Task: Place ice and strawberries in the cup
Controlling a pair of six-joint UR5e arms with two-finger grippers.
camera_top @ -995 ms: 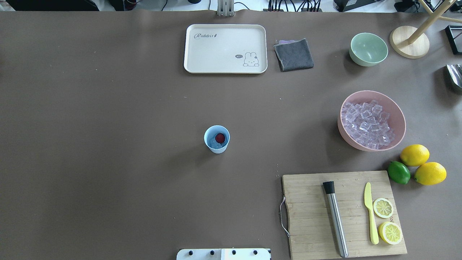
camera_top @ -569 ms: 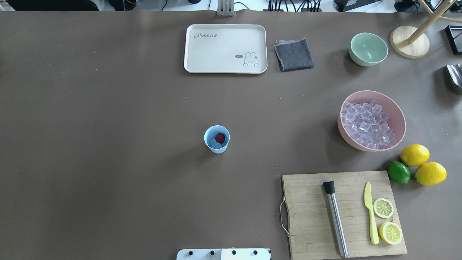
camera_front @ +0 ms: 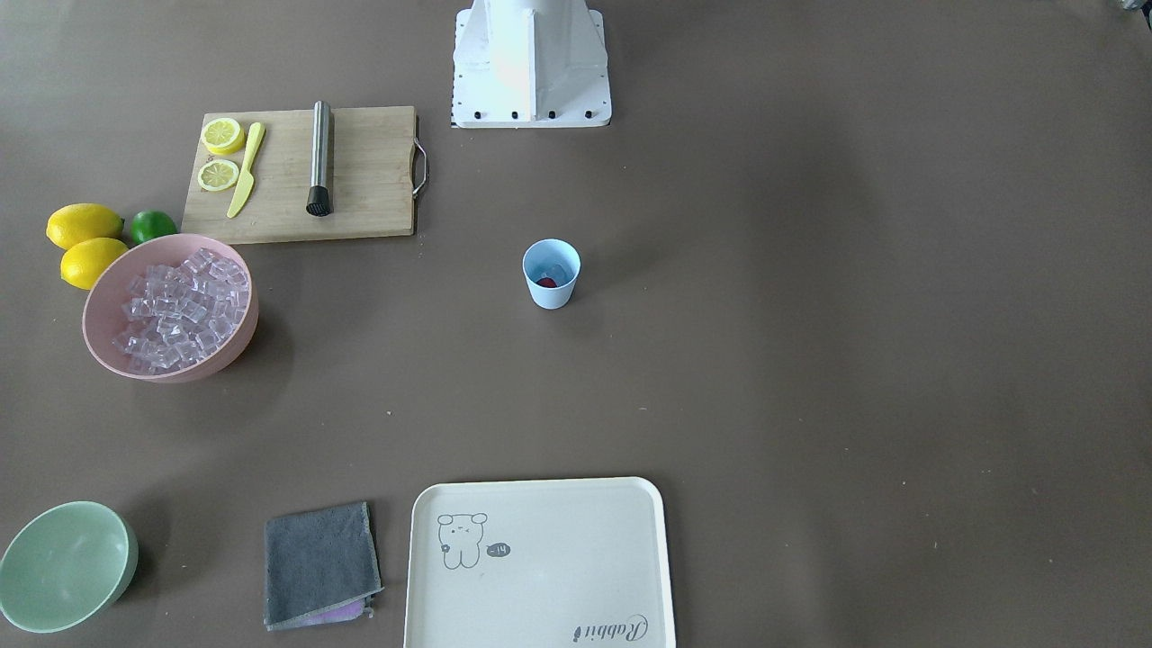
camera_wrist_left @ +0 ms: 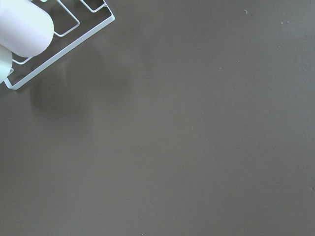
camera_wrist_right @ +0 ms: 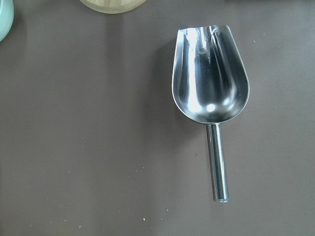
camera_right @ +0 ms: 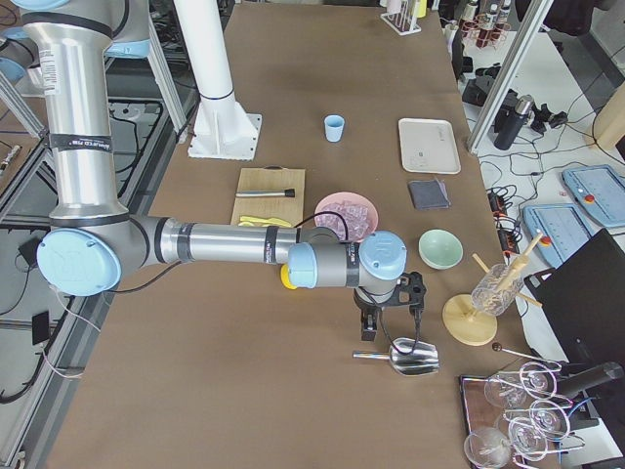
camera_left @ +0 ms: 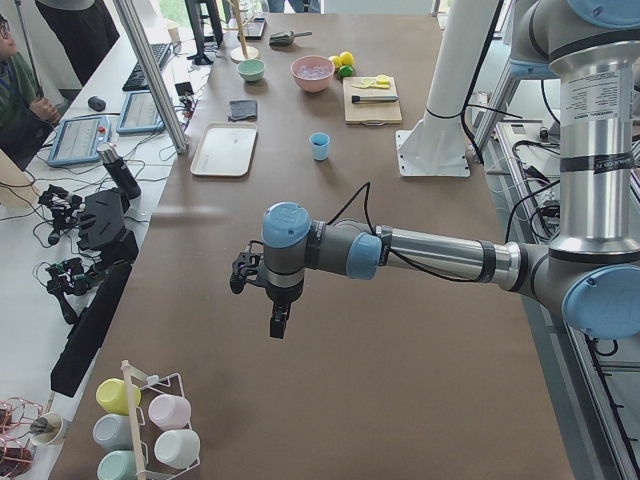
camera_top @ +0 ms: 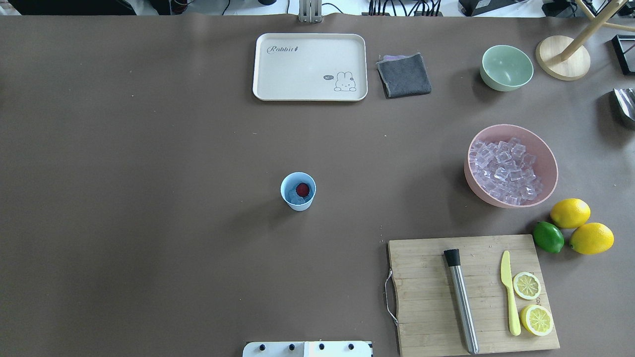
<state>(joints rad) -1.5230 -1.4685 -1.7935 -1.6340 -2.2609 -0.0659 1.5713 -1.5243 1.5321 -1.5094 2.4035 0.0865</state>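
Judging task done: cup (camera_top: 297, 191) mid-table holds strawberry (camera_top: 302, 189) atop ice (camera_top: 296, 198). Nothing apparently left. At opposite table ends, left gripper (camera_left: 279, 323), right gripper (camera_right: 369, 330): cannot tell if open.

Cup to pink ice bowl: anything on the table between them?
Nothing. In the overhead view the stretch of table between the cup and the pink bowl is bare brown surface.

The cup (camera_top: 297, 191) stands alone mid-table with bare table (camera_top: 149, 198) open all round it, the obstacles being the tray (camera_top: 310, 67), cloth (camera_top: 404, 75) and green bowl (camera_top: 506, 67) along the far edge and, crowding the right side, the pink bowl (camera_top: 545, 154), cutting board (camera_top: 421, 297), lemons (camera_top: 570, 212) and lime (camera_top: 547, 236).
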